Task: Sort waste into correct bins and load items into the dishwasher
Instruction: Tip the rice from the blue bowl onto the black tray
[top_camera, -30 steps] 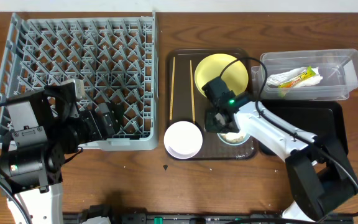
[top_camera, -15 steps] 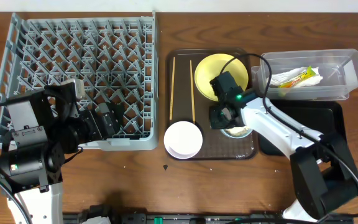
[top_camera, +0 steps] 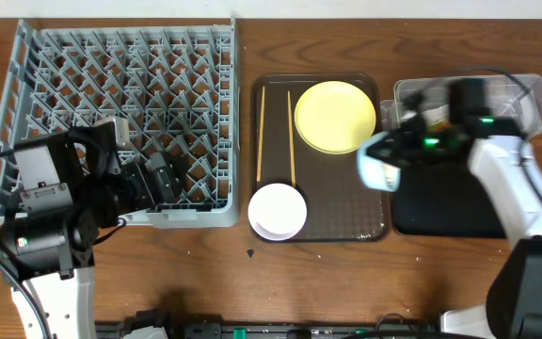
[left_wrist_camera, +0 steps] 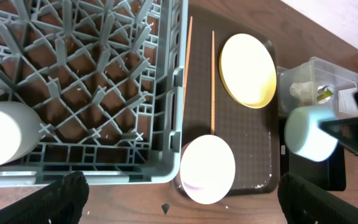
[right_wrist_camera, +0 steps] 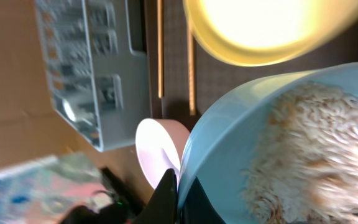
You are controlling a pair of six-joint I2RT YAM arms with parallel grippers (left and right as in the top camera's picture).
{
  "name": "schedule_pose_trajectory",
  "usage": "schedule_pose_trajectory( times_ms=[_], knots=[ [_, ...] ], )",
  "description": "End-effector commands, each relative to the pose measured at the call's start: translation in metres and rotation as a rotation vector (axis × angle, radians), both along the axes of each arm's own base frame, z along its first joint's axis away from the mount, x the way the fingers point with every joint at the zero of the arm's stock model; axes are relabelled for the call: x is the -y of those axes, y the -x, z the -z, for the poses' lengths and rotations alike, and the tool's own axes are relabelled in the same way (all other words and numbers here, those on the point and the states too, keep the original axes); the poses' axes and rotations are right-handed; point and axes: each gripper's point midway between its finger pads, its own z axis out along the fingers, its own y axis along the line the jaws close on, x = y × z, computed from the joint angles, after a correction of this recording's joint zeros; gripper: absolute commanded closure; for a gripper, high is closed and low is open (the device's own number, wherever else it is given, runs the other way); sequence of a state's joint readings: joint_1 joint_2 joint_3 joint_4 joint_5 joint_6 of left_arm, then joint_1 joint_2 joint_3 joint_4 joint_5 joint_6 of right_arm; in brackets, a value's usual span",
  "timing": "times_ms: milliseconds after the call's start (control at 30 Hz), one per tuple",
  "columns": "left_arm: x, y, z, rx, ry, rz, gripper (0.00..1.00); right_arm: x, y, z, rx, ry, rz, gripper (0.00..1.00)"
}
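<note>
while the right hand (right_wrist_camera: 170,194) pinches its rim, the light blue bowl (top_camera: 380,170) hangs tilted, rice scraps (right_wrist_camera: 309,155) inside, likely for tipping into the black tray (top_camera: 459,209) below that hand; left hand (top_camera: 163,179) spread

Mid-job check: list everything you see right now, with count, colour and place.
dish rack: 1, grey, left
cup: 1, white, inside rack, probably a cup
serving tray: 1, brown, centre
chopsticks: 2, wooden, tray's left side
plate: 1, yellow, tray's far end
white bowl: 1, tray's near-left corner
blue bowl: 1, light blue, lifted at tray's right edge
rice scraps: pale, in blue bowl
clear tub: 1, far right
napkin: 1, white, in tub
wrapper: 1, green-orange, in tub
black tray: 1, near right
left gripper: jaws open, over rack's near edge
right gripper: jaws shut on blue bowl's rim
</note>
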State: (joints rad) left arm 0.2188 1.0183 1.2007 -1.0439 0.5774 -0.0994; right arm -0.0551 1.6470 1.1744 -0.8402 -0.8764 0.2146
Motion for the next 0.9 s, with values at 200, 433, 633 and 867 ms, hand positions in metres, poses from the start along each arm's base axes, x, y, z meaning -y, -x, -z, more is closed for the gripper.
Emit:
schedule_pose_trajectory(
  times_ms=[200,433,633,867],
  knots=[
    [0.001,-0.006,0.004,-0.019,0.007,0.022,0.02,0.079,0.006,-0.010,0.062,-0.126,0.156,0.99],
    [0.001,-0.007,0.005,-0.027,0.009,0.022,0.02,0.097,0.013,-0.005,0.212,-0.369,0.237,0.99],
    [0.001,-0.007,0.005,-0.027,0.009,0.022,0.02,0.117,0.021,-0.026,0.386,-0.546,0.263,0.99],
    [0.001,-0.006,0.006,-0.028,0.009,0.022,0.02,0.123,0.019,-0.026,0.408,-0.534,0.270,0.99]
  ],
)
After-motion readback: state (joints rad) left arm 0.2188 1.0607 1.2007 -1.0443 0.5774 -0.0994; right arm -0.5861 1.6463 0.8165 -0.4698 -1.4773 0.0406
